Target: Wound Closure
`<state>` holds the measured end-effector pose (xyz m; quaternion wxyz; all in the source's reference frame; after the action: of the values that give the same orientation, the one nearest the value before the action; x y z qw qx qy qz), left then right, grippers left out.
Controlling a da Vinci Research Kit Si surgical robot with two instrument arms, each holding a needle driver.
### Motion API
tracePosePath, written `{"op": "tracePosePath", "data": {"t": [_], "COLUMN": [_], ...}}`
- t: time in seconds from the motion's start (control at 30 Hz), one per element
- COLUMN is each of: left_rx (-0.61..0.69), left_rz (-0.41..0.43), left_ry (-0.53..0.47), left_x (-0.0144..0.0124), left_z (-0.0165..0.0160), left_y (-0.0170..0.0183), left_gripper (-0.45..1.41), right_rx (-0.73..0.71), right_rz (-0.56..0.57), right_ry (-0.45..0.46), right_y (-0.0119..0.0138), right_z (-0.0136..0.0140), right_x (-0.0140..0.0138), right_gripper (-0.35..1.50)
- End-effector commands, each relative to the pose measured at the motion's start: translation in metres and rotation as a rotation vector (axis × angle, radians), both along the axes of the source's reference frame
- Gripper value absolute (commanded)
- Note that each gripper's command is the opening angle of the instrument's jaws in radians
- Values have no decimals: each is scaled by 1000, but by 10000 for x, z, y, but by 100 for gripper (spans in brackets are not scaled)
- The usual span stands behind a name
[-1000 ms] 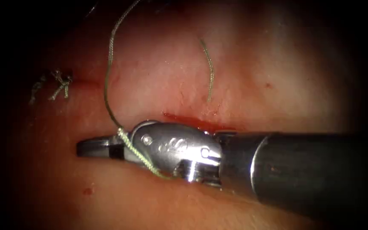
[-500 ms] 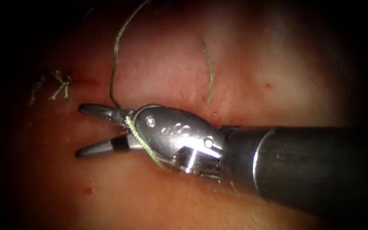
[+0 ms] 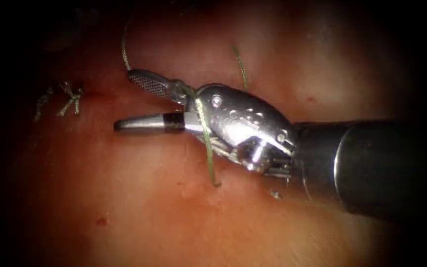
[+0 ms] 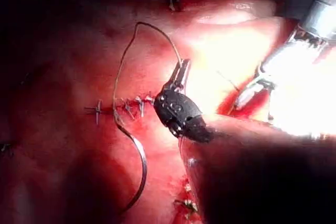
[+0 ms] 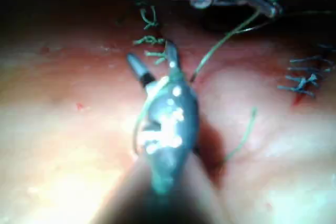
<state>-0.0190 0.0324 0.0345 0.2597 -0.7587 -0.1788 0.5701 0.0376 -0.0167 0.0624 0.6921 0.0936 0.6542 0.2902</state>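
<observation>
Loosely, thread (image 3: pixel 204 129) draped across open right claw (image 3: pixel 124 99)

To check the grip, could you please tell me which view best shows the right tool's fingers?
The endoscope view: the right tool has its fingers spread in profile, holding nothing, thread draped across their base. The right wrist view shows them from behind; the left wrist view, washed out by glare, far from the needle lying on the tissue.

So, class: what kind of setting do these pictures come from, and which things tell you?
Most likely a surgical suturing practice bench: a wristed needle driver, the right tool, works with open jaws over tissue with green thread draped across it, near finished stitches.
</observation>
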Motion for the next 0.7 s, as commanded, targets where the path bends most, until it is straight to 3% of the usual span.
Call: {"op": "tracePosePath", "data": {"t": [0.03, 0.2, 0.7], "left_rx": [-4, -18, -14], "left_rz": [-2, -7, 36], "left_ry": [0, 9, -25], "left_x": [-3, 2, 1], "left_z": [3, -14, -56], "left_y": [-3, -50, -141], "left_gripper": [-45, -45, -45], "right_rx": [-1, 1, 9], "right_rz": [18, 86, 161], "right_ry": [-14, -50, -104], "right_y": [4, 10, 22], "right_z": [9, 14, 25], "right_x": [1, -10, -21], "right_gripper": [66, 66, 54]}}
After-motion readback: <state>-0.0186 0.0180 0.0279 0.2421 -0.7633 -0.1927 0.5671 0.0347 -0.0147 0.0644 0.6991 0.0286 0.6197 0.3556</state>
